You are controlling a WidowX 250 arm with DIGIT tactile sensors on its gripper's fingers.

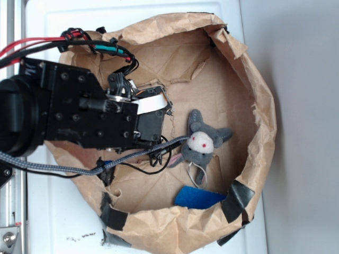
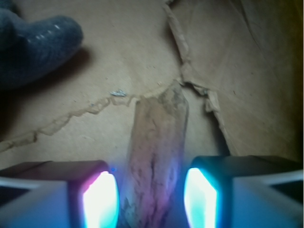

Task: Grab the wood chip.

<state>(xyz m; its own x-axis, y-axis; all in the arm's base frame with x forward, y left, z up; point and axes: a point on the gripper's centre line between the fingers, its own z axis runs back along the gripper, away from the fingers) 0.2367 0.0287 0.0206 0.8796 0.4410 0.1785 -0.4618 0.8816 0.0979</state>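
Gripper (image 2: 151, 199) straddled wood chip (image 2: 156, 142), jaws open, not clamped; chip looked light, stiff, splintery — pinch mid-length across width.

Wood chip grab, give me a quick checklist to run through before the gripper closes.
1. Wood chip lies between the fingers: ok, per the wrist view.
2. Gripper open wide enough, gaps on both sides: ok.
3. Fingers low enough to catch the flat chip: cannot tell.
4. Plush toy outside the closing path: ok, off to the side.
5. Torn paper flap beside the chip's far end, away from the fingers: ok.
6. Chip seen in the exterior view: not ok, arm hides it.
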